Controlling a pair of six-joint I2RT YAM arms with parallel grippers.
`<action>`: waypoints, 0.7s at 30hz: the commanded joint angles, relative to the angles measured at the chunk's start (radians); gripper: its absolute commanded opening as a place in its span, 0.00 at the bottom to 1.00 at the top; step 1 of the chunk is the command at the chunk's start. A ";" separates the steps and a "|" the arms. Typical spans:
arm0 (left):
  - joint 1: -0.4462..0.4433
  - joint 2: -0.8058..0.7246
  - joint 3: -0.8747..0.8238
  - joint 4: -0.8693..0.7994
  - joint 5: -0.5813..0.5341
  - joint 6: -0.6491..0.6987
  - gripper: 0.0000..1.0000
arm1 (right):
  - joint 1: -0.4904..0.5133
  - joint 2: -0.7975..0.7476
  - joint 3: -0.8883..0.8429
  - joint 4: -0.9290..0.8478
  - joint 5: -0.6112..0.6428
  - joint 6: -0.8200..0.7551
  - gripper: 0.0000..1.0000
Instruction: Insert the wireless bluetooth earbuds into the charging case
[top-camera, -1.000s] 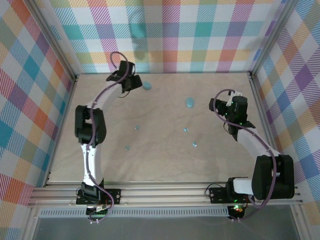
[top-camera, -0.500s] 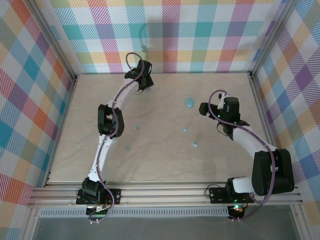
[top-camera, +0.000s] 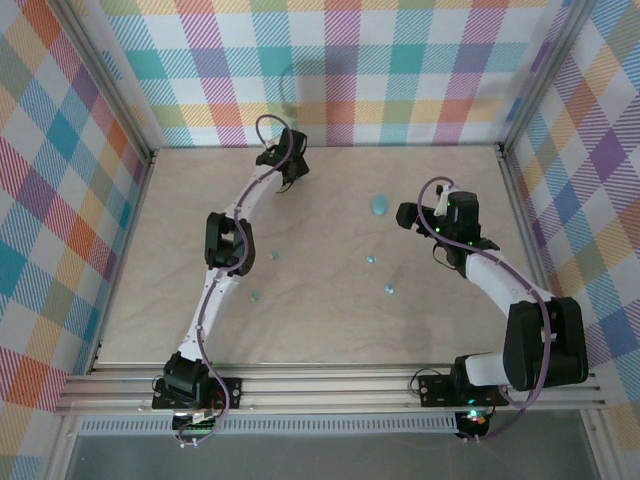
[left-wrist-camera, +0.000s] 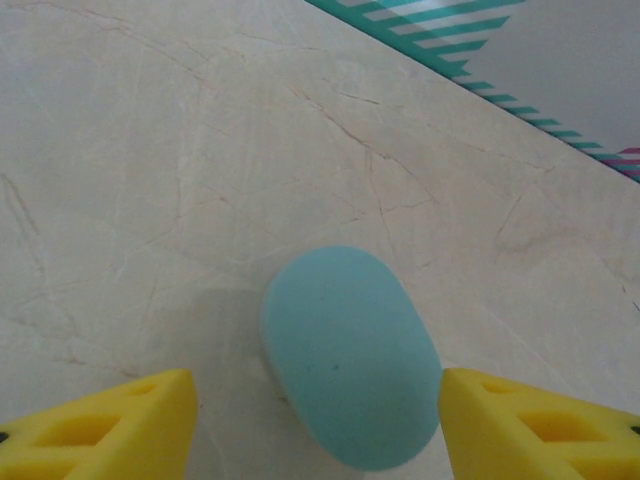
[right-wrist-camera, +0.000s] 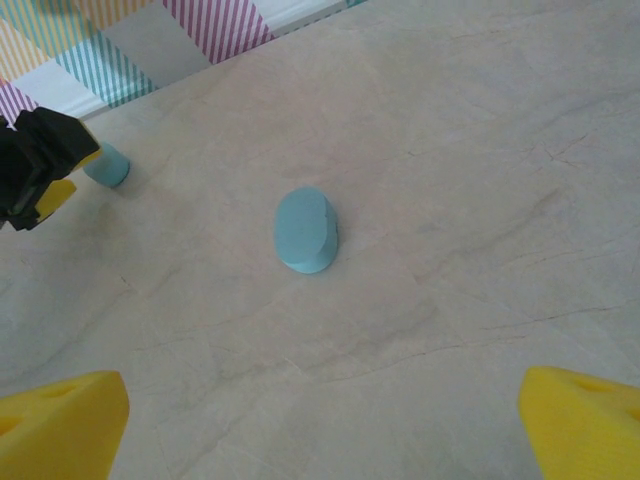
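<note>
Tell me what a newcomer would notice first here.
The bright plaid walls ring the pale table. At the far edge the left gripper has its yellow fingers astride a teal case; a second case lies mid-table by the open right gripper, four tiny earbuds scattered nearer.

My left gripper (left-wrist-camera: 315, 400) is straddling the far charging case (left-wrist-camera: 350, 355), with a gap showing at its left finger. The back wall (top-camera: 330, 70) is closing off the room close behind it. My right gripper (right-wrist-camera: 320, 420) is facing bare counter (right-wrist-camera: 450, 200), and the nearer charging case (right-wrist-camera: 305, 230) is lying ahead, unobstructed. Four earbuds (top-camera: 371, 260) are dotting the counter's middle, well apart, leaving passage between them.
</note>
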 joint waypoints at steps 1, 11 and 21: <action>0.002 0.030 0.057 0.044 -0.020 -0.024 0.63 | 0.006 -0.007 0.030 0.000 -0.023 0.006 1.00; 0.004 0.058 0.057 0.008 -0.020 -0.034 0.49 | 0.006 -0.003 0.038 -0.003 -0.042 0.009 1.00; -0.001 -0.012 -0.021 -0.079 0.012 -0.031 0.47 | 0.005 -0.033 0.035 -0.015 -0.049 0.018 1.00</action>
